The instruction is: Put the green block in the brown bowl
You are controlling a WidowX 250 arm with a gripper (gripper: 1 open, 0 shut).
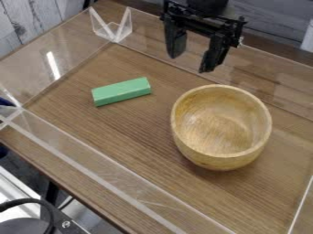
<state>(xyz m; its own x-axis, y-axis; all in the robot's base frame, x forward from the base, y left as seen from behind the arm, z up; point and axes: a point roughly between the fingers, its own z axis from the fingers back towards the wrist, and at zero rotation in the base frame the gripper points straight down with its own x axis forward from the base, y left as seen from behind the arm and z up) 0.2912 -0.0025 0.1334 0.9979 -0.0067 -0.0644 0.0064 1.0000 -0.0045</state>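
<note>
The green block (121, 91) lies flat on the wooden table, left of centre, its long side running up to the right. To its right sits the brown bowl (221, 126), round and wooden, upright with nothing inside. At the top of the camera view my black gripper (195, 53) hangs above the table, pointing down, behind the bowl and up-right of the block. Its two fingers stand apart with nothing between them, so it is open.
A clear acrylic wall (73, 174) runs around the table, low along the near and left edges. A clear bracket (113, 25) stands at the far-left corner. Black cable and gear (37, 219) lie below the near-left edge.
</note>
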